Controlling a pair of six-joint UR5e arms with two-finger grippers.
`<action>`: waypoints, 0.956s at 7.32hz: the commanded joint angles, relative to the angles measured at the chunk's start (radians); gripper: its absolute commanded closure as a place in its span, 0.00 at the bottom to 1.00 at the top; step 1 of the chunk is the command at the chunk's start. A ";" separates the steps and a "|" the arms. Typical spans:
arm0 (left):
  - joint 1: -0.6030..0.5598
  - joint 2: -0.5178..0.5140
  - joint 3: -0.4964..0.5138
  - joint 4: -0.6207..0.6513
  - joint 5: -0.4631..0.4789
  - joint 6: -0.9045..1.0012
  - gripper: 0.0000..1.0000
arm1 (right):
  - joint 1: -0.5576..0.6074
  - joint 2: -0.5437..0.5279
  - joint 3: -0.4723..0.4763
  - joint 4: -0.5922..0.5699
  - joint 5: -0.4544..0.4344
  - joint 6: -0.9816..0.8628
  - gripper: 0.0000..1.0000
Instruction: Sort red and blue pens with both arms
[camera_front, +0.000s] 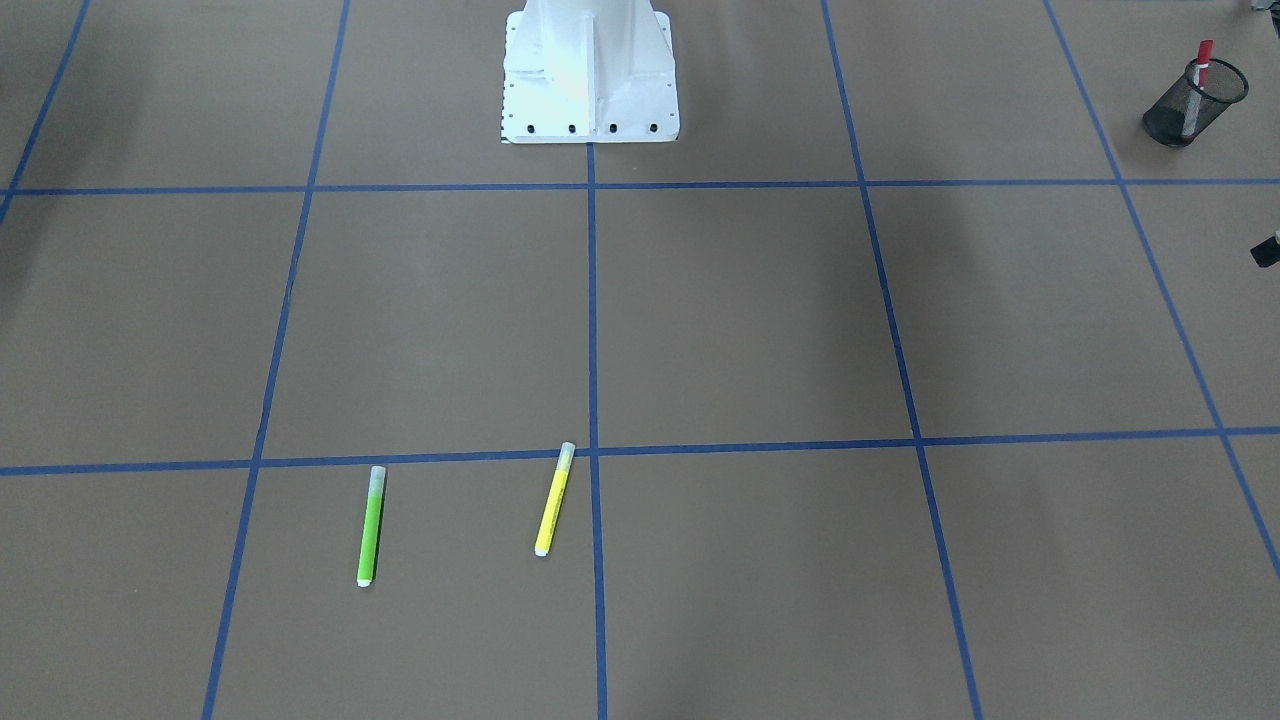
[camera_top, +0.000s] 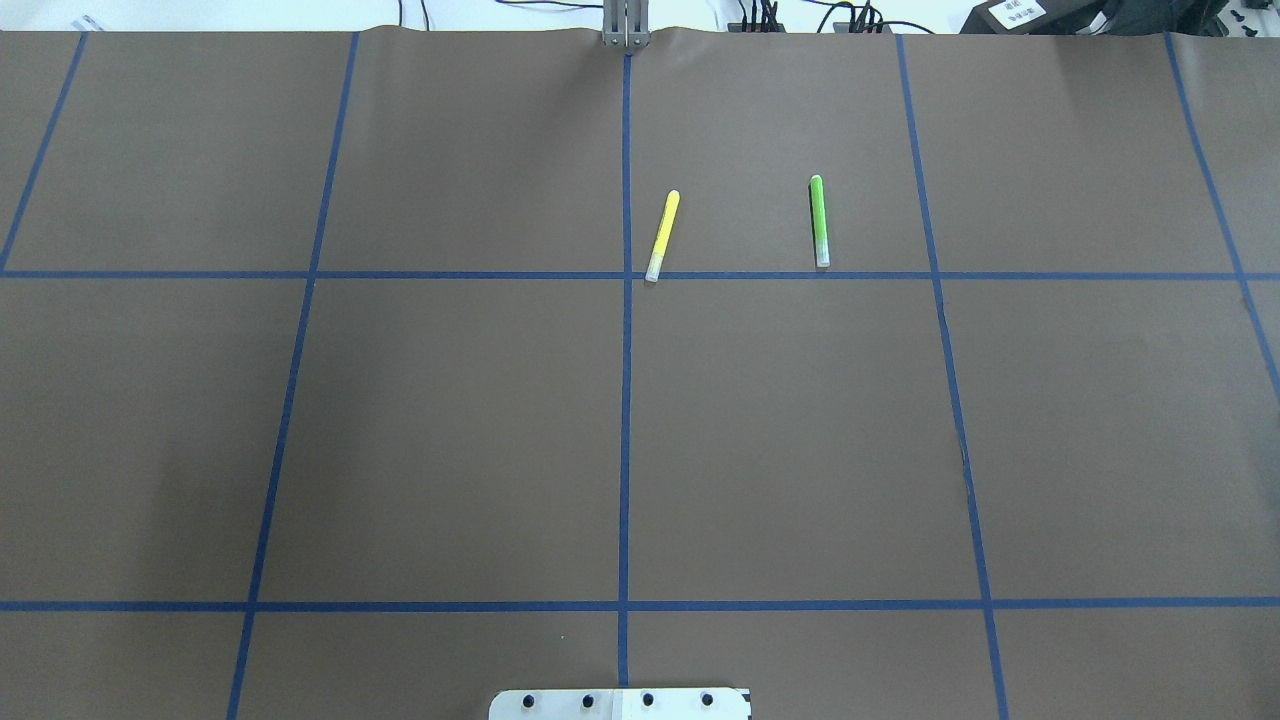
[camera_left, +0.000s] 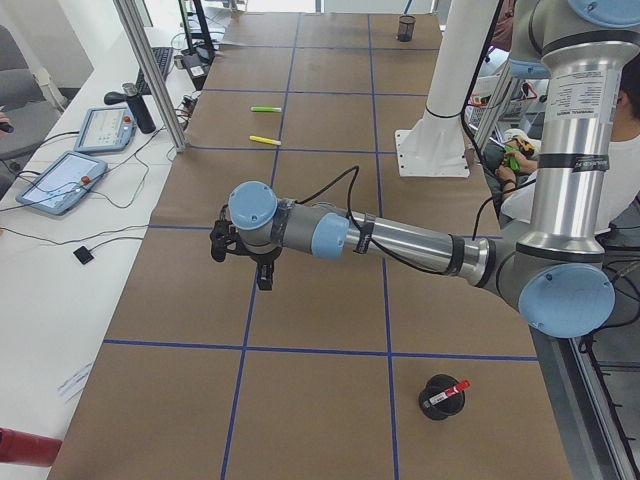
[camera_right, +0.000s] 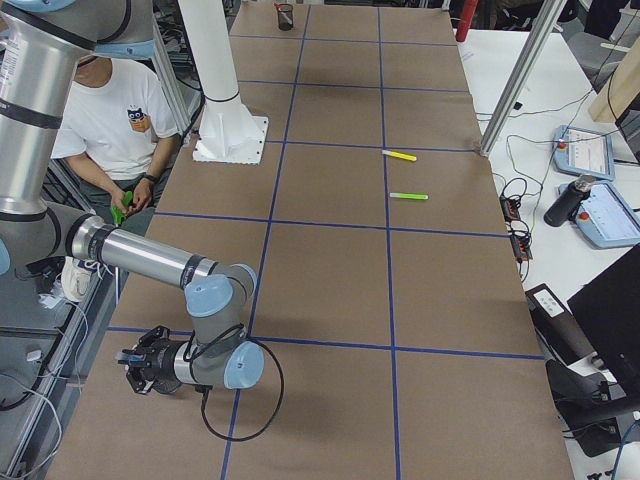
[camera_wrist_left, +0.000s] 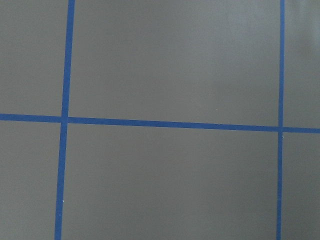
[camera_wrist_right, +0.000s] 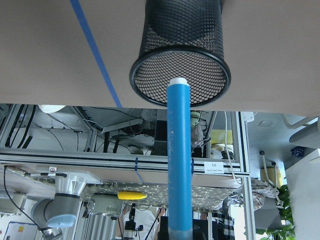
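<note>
Here, the right gripper (camera_right: 130, 372) is closed around the blue highlighter (camera_wrist_right: 179, 160), held steeply on a right arm (camera_right: 150, 262) stretched low near the table's edge. The highlighter's white end reaches the mouth of a black mesh cup (camera_wrist_right: 181, 45) below. The left arm (camera_left: 400, 238) reaches out level, and the left gripper (camera_left: 242, 262) faces down over bare table (camera_wrist_left: 170, 65); it is wide open. The red marker (camera_left: 452, 388) stands in a second mesh cup (camera_left: 438, 400), well apart from it.

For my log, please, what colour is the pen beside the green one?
Yellow pen; overhead view.
</note>
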 joint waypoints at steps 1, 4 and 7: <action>0.002 0.006 -0.030 0.003 0.003 0.000 0.00 | 0.000 0.004 -0.059 0.003 0.026 -0.003 1.00; 0.002 0.011 -0.050 0.005 0.004 -0.005 0.00 | -0.002 0.011 -0.082 0.003 0.085 -0.002 1.00; 0.002 0.012 -0.051 0.005 0.003 -0.006 0.00 | -0.002 0.024 -0.092 0.014 0.129 0.004 0.10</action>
